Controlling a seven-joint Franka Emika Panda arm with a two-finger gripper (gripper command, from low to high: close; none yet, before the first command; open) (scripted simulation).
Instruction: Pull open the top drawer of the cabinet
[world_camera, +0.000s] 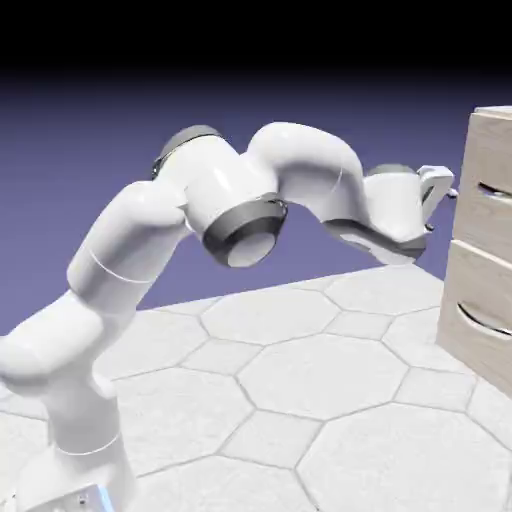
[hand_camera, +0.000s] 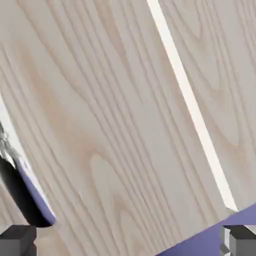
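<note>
At the right edge of the exterior view, the cabinet stands in pale wood grain, cut off by the frame, with 2 drawer fronts showing. The top drawer takes the upper right, its slim handle at the very edge; the lower drawer sits beneath it, with 1 curved handle of its own. The white arm rises from the lower left, bends across the upper middle and reaches right, its gripper near the top drawer's left side. In the hand view, the 2 grey fingertips show at the lower left and lower right corners, wide apart, with nothing held between them. Wood grain fills most of that frame, a pale strip slants from top middle to lower right, and a shiny dark handle lies at the left edge, above the lower-left fingertip.
</note>
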